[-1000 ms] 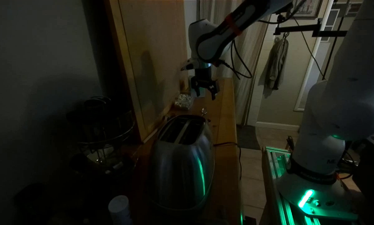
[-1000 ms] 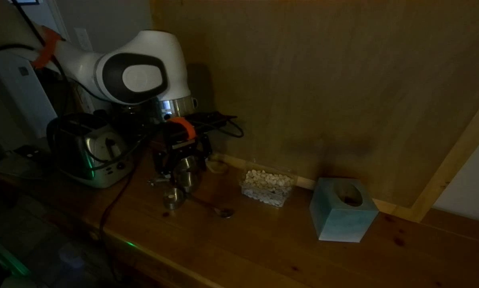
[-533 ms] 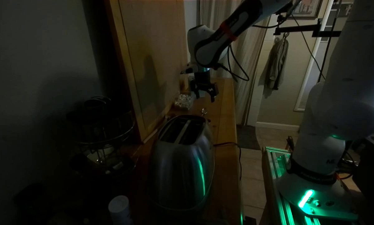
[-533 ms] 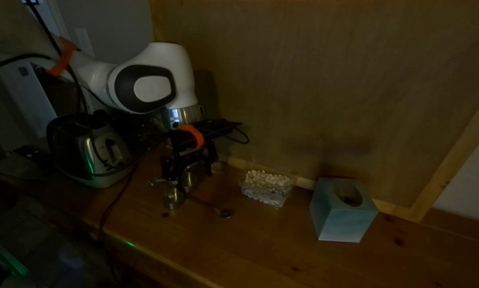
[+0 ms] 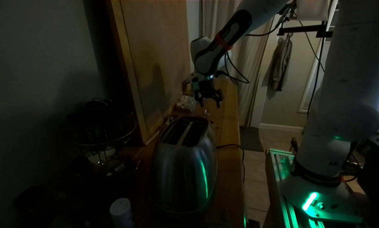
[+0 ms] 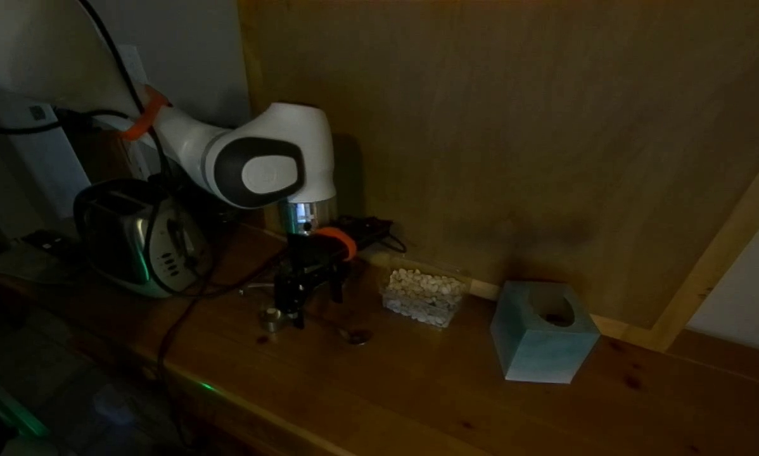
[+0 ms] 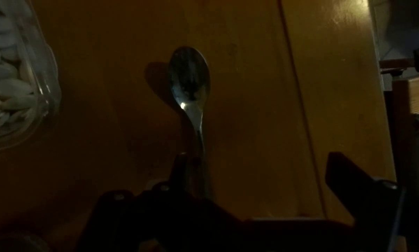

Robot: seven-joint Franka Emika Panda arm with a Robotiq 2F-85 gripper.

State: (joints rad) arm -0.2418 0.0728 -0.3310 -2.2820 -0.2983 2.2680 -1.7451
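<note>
Here, tub of seeds near spoon.

Free gap beside spoon, tub beyond

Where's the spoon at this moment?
In the wrist view, the spoon lies on the counter just left of centre, right of the clear tub, and runs down toward the open gripper.

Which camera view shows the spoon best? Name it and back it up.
The wrist view: the spoon appears largest there, its bowl and neck clear, though the handle fades into the dark. In both exterior views it is small, with little beyond the bowl discernible.
</note>
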